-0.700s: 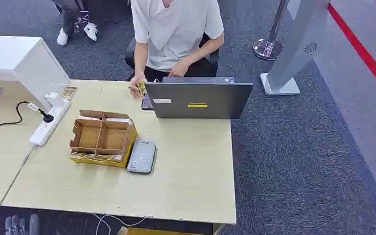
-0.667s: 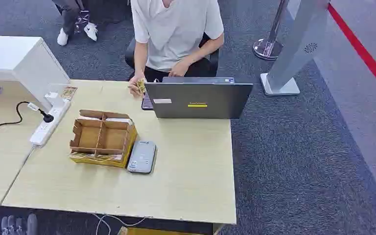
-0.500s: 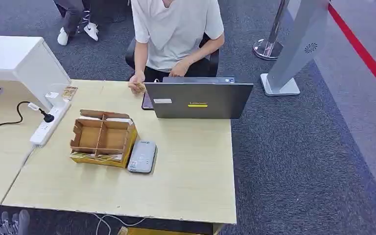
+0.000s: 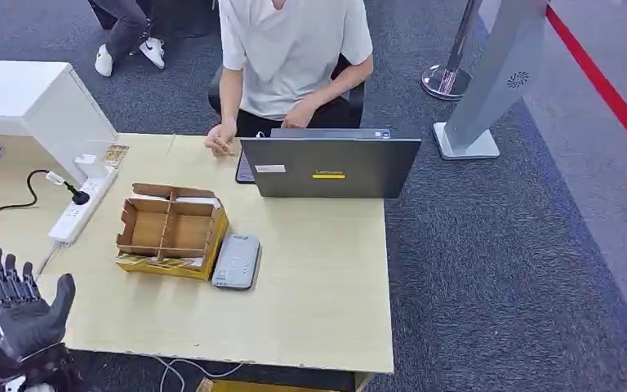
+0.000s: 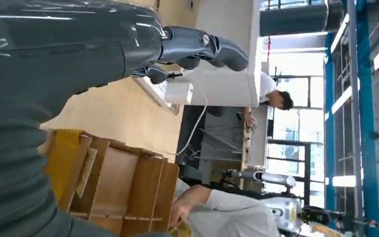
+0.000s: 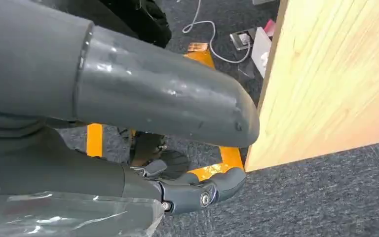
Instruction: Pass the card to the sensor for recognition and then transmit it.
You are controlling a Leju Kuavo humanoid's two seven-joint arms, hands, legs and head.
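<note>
One small card [image 4: 230, 146], likely thin, stiff and light, sits pinched in a person's hand [image 4: 221, 141] well beyond the left hand's [image 4: 23, 309] spread, empty fingers [image 4: 2, 276]. Best taken by its edges. Right hand [image 6: 113, 123]: holding nothing visible.

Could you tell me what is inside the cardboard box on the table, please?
The cardboard box has dividers, and its compartments look empty from above. A card-like strip lies along its near edge; the laptop hides nothing of it.
</note>
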